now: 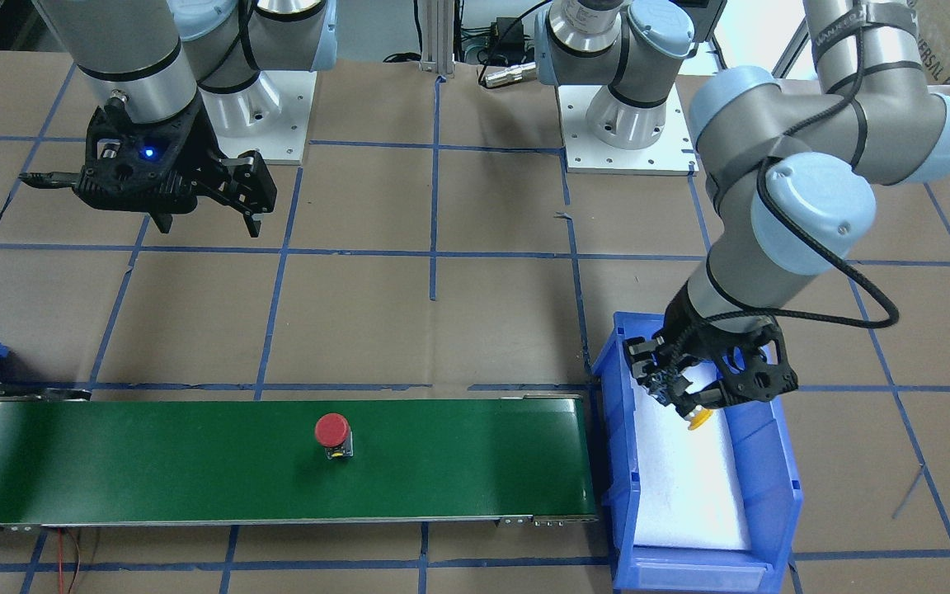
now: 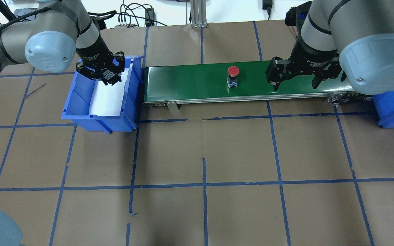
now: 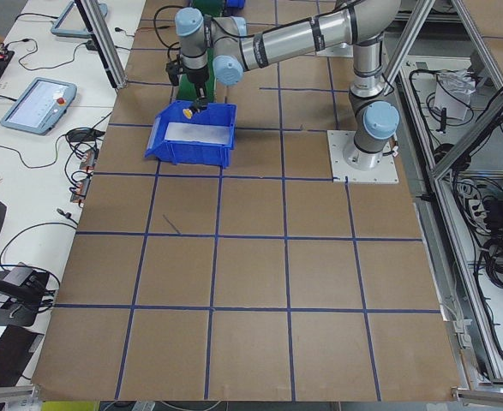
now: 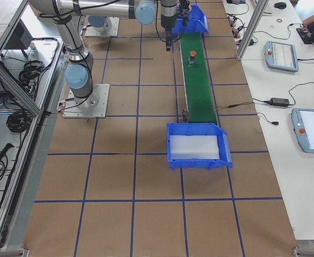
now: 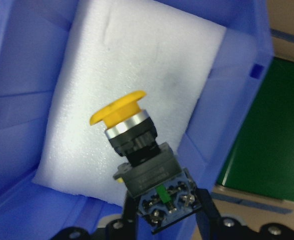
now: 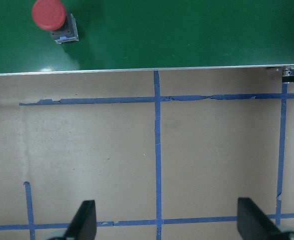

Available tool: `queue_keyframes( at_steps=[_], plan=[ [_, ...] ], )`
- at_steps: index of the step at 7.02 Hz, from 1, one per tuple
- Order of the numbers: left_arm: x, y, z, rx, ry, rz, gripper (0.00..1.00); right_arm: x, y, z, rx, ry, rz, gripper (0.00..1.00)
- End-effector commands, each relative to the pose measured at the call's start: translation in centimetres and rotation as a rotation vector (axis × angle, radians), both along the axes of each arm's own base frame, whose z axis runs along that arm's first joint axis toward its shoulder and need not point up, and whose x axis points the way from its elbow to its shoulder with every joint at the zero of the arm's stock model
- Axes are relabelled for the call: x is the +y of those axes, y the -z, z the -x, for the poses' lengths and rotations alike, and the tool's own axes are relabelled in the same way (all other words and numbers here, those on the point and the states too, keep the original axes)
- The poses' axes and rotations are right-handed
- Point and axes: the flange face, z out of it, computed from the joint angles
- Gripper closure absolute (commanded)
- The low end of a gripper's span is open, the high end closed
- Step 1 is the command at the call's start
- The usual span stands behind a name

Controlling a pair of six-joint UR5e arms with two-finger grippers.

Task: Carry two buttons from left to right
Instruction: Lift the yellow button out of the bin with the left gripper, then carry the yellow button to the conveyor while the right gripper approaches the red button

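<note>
Over white foam (image 5: 111,60), left fingers (image 5: 206,215) tight on the boxy, yellow-capped button (image 5: 139,150); right fingers (image 6: 84,220) wide apart

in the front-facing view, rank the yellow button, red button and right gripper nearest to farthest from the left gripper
From the left gripper:
1. yellow button: clamped in that gripper, over the bin at the view's right.
2. red button: standing mid belt, off to the view's left.
3. right gripper: open, above the table at the view's upper left.
</note>
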Motion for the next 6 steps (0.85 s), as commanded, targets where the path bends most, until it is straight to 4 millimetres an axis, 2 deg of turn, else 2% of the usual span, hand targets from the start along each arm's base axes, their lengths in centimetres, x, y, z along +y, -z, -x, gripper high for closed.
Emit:
queue_keyframes(
  at_steps=[1,2,3,4,5,6],
  plan=[
    [2.3,-3.0,5.1,0.034,0.113,0.015,0.67,0.0,0.0,0.1,0.0,0.003,-0.003,0.0],
    [2.9,-2.9,7.1,0.035,0.195,0.016,0.67,0.1,0.1,-0.1,-0.001,-0.002,-0.009,0.0],
    [3.3,-2.1,9.1,0.035,0.234,0.011,0.75,0.1,0.1,-0.1,-0.001,-0.005,-0.009,0.0],
    [3.3,-0.4,10.0,0.036,0.264,-0.011,0.77,0.1,0.1,-0.1,0.0,-0.012,-0.011,0.0],
    [1.2,1.4,10.4,0.034,0.402,0.059,0.77,0.1,-0.1,-0.4,-0.005,-0.017,0.003,0.0],
    [0.3,3.0,10.6,0.032,0.473,0.076,0.77,-1.1,0.5,-0.7,-0.007,-0.008,0.015,0.0]
  ],
)
